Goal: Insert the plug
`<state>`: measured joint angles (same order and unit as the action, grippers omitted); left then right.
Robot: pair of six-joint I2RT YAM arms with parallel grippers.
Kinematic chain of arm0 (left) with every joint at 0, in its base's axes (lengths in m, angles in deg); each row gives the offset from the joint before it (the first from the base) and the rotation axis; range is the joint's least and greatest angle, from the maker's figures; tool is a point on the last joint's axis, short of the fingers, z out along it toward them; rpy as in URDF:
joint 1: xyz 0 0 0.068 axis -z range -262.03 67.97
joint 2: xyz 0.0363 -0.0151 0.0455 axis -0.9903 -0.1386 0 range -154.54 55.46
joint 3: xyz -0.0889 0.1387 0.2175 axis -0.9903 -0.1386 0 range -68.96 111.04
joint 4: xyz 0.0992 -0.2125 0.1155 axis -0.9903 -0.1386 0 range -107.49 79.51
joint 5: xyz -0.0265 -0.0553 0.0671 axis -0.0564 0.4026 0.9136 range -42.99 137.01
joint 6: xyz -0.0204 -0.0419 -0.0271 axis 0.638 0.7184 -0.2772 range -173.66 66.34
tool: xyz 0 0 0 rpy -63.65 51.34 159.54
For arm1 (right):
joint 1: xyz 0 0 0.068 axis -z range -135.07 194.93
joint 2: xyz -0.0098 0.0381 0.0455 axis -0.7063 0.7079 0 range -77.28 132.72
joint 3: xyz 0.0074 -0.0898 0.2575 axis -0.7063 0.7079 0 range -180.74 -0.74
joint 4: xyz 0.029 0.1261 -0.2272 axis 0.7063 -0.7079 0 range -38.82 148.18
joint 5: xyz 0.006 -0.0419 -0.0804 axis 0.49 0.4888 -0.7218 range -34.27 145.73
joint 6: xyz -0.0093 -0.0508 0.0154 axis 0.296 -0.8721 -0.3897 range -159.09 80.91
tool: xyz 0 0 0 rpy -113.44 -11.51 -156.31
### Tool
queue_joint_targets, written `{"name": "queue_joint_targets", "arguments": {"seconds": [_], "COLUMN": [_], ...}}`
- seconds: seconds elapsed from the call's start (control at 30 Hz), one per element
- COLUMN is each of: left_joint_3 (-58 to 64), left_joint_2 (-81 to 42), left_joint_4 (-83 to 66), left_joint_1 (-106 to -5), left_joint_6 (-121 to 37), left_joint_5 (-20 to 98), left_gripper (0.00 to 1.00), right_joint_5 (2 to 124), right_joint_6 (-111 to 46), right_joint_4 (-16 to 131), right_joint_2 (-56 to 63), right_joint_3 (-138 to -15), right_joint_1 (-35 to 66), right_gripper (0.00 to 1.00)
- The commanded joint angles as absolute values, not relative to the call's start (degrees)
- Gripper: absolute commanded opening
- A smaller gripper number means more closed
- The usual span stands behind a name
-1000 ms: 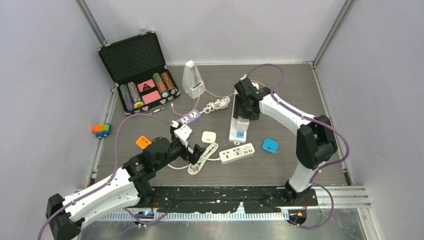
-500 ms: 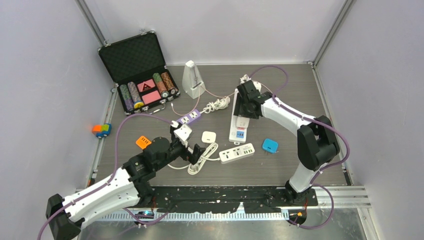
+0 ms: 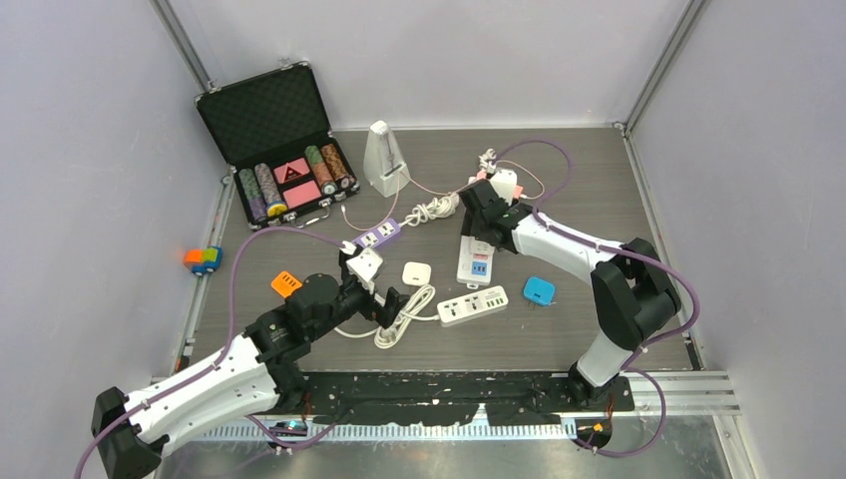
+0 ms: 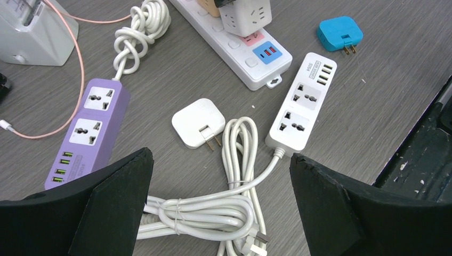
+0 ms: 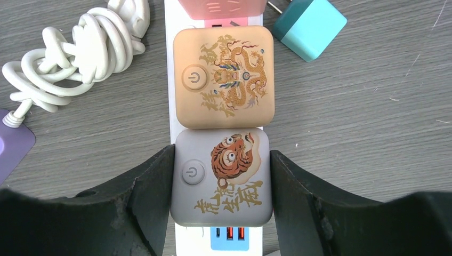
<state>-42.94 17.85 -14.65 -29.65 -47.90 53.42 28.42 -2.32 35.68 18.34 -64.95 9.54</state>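
The grey tiger plug [image 5: 221,176] is a rigid, boxy cube adapter with a power button on top. It is probably light, with smooth plastic sides that could slip under a loose pinch. It sits on the white power strip [image 4: 240,58], right of the table's centre, with the strip's blue USB block just beyond its near edge and the orange dragon adapter [image 5: 224,77] touching its far edge. That neighbour blocks 1 face, so the 2 free side faces are the places to take hold. The right gripper [image 5: 221,160] is already there, its fingers [image 5: 149,192] closed in against the left and right sides (contact looks flush, though a hairline gap cannot be ruled out). Whether the prongs are fully seated is hidden beneath the body. My guess is that a straight, square push down matters most, since tilting a stiff plug would jam it.

Further left and nearer, the left gripper [image 4: 218,160] hangs with its fingers spread wide, holding nothing, above a coiled white cord [image 4: 213,210].
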Motion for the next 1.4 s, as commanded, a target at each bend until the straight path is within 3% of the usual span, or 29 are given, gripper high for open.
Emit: {"name": "queue_joint_targets", "arguments": {"seconds": [0.0,0.1,0.23,0.67,1.03,1.37], "left_joint_3": [-42.2,-42.1,-42.0,-39.9,-36.2,-34.9], "left_joint_2": [18.5,18.3,17.8,13.7,6.8,5.9], "left_joint_4": [-13.7,-13.6,-13.3,-13.9,-13.2,-13.1], "left_joint_1": [-29.7,-29.7,-29.7,-29.7,-29.7,-29.8], "left_joint_6": [-48.1,-48.0,-47.5,-44.8,-38.3,-37.1], "left_joint_5": [54.0,53.9,53.7,52.4,48.9,50.4], "left_gripper": [1.00,1.00,1.00,1.00,1.00,1.00], "right_joint_5": [31.0,29.1,26.9,17.7,10.0,5.8], "right_joint_6": [1.6,2.5,3.3,7.1,4.8,3.7], "right_joint_4": [22.0,20.8,21.8,29.5,44.3,50.6], "right_joint_2": [20.2,17.8,14.2,8.5,2.5,5.9], "right_joint_3": [-60.9,-61.4,-60.1,-50.6,-39.7,-35.3], "right_joint_1": [7.8,7.6,6.6,0.0,-4.4,-8.4], "right_gripper": [0.11,0.20,0.23,0.06,0.05,0.05]}}
